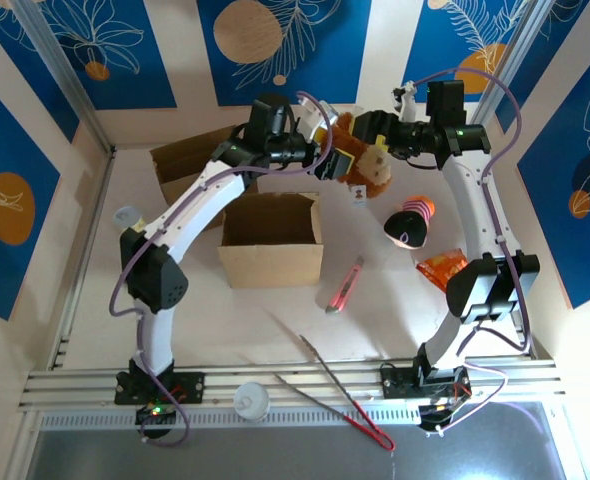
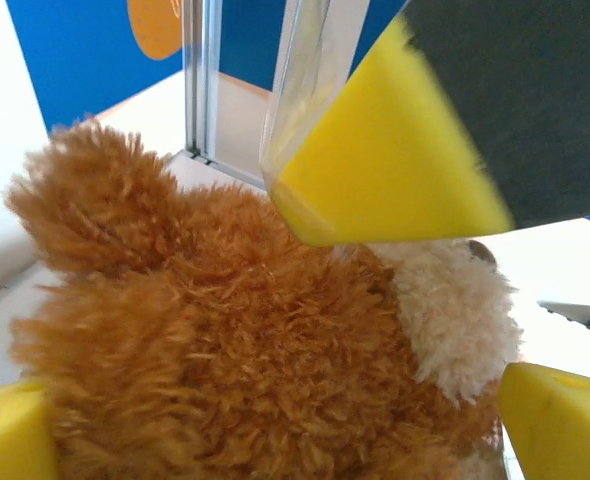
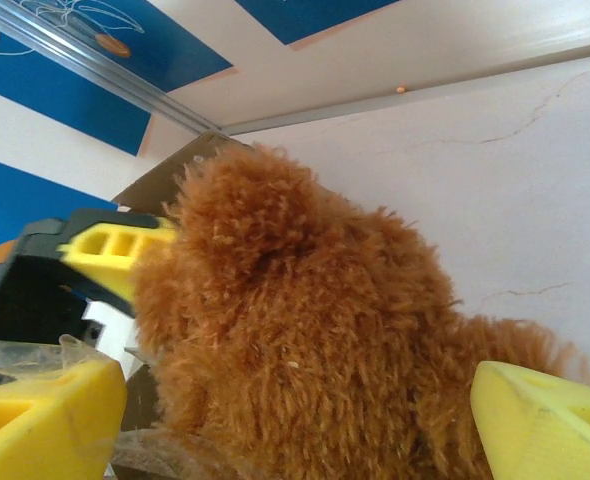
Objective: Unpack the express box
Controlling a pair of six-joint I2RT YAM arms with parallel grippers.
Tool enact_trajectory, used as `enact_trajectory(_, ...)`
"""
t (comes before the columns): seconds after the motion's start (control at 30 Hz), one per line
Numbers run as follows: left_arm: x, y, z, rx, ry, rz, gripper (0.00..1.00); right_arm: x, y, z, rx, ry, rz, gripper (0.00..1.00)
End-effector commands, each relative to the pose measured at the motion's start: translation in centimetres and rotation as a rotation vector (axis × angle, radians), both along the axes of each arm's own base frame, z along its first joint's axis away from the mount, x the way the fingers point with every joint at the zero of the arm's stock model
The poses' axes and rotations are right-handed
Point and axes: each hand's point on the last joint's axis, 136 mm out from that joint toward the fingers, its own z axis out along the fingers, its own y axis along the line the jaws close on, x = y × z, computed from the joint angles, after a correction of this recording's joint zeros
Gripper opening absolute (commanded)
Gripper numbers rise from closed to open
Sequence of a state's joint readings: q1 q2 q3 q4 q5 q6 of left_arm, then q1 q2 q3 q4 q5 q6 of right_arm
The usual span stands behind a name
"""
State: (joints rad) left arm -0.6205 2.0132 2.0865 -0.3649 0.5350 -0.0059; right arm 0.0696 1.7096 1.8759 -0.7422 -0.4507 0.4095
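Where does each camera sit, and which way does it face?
Top external: above and behind the arms, looking down at the white table; both arms reach the fluffy brown plush bear beyond the open cardboard box.
Left wrist: on the left arm, close against the bear; left yellow fingers flank it.
Right wrist: on the right arm, facing the bear from the opposite side; right yellow fingers flank it.
Shared: all three show the bear.
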Motion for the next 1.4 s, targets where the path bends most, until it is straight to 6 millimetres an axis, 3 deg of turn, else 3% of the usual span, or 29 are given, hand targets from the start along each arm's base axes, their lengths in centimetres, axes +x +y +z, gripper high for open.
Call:
enact_trajectory(0.0, -1.6, -0.7, 1.0, -0.029, 0.019, -0.088, 1.0, -1.3, 0.6, 2.6, 0.039, -0.077, 0.061, 0.9)
enact_trajectory(0.13, -1.5, -0.8, 1.3, -0.042, 0.014, -0.093, 0.97, -1.6, 0.9, 3.0, 0.05, -0.088, 0.081, 0.9)
enact_trajectory(0.27, -1.4, -1.0, 1.6, -0.061, 0.017, -0.095, 0.74, -1.7, 1.1, 3.1, 0.065, -0.086, 0.093, 0.89)
enact_trajectory(0.3, -1.3, -1.2, 1.5, -0.067, 0.021, -0.1, 0.65, -1.7, 1.1, 3.0, 0.069, -0.084, 0.095, 0.89)
enact_trajectory(0.43, -1.2, -1.3, 1.3, -0.076, 0.035, -0.099, 0.07, -1.8, 1.1, 3.3, 0.071, -0.089, 0.095, 0.89)
enact_trajectory(0.47, -1.0, -1.3, 1.3, -0.074, 0.034, -0.088, 0.0, -1.9, 1.0, 3.5, 0.069, -0.093, 0.092, 0.89)
enact_trajectory(0.67, 2.3, 0.0, 0.2, -0.002, 0.028, 0.109, 0.0, -3.1, -0.5, 5.1, 0.054, -0.138, 0.03, 0.89)
enact_trajectory(0.87, 4.7, -0.2, -1.3, 0.015, 0.086, 0.21, 0.0, -4.9, -2.5, 7.1, 0.07, -0.182, -0.027, 0.89)
enact_trajectory(1.03, 6.8, -1.0, -5.1, 0.044, 0.181, 0.266, 0.0, -6.1, -3.7, 7.4, 0.05, -0.178, -0.086, 0.89)
enact_trajectory(1.2, 7.9, -1.5, -10.9, 0.124, 0.284, 0.292, 0.01, -7.7, -4.4, 6.6, 0.035, -0.171, -0.116, 0.9)
enact_trajectory(1.37, 8.4, -1.1, -13.9, 0.188, 0.31, 0.325, 0.33, -8.7, -5.1, 5.4, 0.034, -0.141, -0.143, 0.9)
